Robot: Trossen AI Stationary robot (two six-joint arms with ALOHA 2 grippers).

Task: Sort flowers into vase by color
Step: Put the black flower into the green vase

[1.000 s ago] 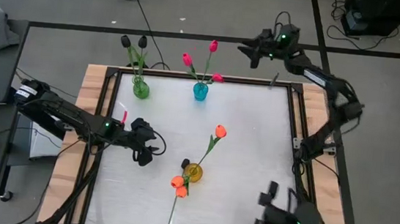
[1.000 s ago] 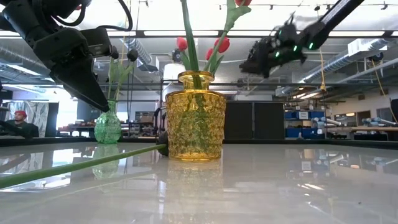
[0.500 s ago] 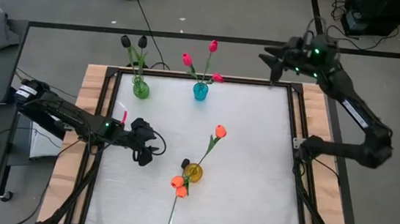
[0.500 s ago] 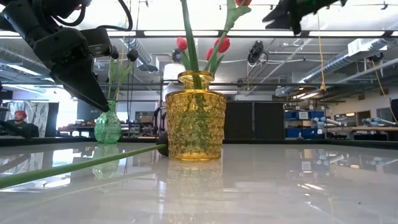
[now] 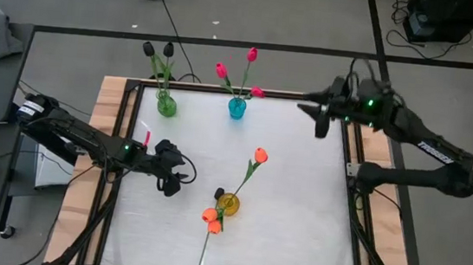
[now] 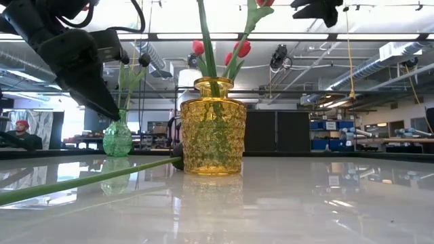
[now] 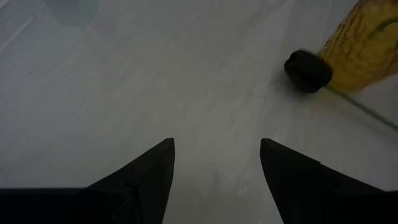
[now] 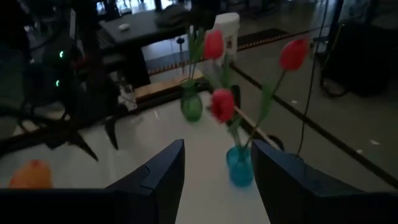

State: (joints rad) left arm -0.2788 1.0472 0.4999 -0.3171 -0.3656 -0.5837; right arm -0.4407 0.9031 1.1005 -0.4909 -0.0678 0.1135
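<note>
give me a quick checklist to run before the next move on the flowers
1. Left gripper open and empty, low over the table left of the yellow vase: ok.
2. Right gripper open and empty, above the table's far right corner: ok.
3. Black bud lies on the table against the yellow vase, not in the green vase with the other black tulips: not ok.
4. Orange tulips stand in the yellow vase: ok.
5. Three pink-red tulips upright in the blue vase: ok.
6. Whether the black bud's stem is free to grasp: cannot tell.
</note>
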